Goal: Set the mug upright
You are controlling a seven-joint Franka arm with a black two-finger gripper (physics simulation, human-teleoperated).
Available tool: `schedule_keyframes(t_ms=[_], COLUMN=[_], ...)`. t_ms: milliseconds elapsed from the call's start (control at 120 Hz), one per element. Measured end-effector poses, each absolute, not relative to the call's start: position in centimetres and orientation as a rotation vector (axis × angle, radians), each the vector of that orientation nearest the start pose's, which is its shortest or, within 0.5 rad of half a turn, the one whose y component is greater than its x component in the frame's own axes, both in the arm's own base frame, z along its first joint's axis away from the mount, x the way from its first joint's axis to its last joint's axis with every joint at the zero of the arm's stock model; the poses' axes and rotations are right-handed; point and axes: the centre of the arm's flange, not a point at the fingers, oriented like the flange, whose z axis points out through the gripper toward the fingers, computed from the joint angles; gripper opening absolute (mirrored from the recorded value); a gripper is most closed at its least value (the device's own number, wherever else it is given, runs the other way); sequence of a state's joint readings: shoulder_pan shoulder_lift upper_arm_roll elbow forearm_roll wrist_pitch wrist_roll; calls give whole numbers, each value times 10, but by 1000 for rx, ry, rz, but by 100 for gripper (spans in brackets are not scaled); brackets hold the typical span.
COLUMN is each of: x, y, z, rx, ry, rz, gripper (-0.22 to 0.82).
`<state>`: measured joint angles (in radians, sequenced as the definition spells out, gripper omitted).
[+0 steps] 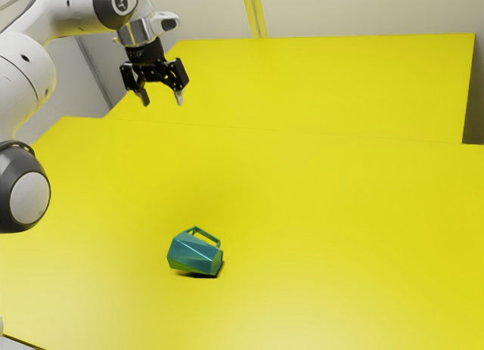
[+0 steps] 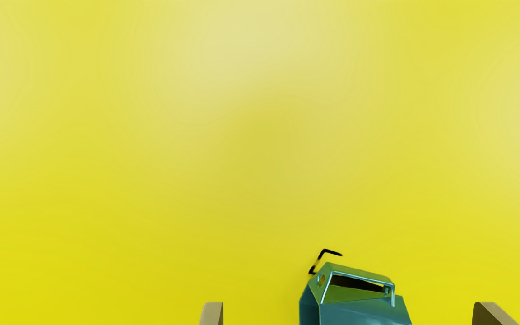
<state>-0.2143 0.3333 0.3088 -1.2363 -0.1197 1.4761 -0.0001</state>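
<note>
White-and-grey jointed robot arm [image 1: 23,74], nearest the camera, reached over a smooth yellow table [image 1: 318,214]. Its black two-finger gripper [image 1: 162,100] hung wide open, empty. On the table, the glossy, faceted teal mug [image 1: 194,255] lay tipped; probably light, rigid and slippery, it suited a grip across its body, clear of the thin angular handle [image 2: 360,271].
</note>
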Motion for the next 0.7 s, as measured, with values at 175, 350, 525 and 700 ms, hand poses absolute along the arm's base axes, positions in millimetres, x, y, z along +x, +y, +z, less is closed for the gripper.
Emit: schedule_keyframes(t_ms=[175, 350, 525, 700], x=[638, 627, 583, 528], y=[15, 20, 41, 63], z=[584, 550, 495, 460], rx=[-3155, -3200, -3405, -3569], ry=[-135, -173, -275, -329], rz=[117, 262, 438, 509], gripper=[60, 60, 60, 60])
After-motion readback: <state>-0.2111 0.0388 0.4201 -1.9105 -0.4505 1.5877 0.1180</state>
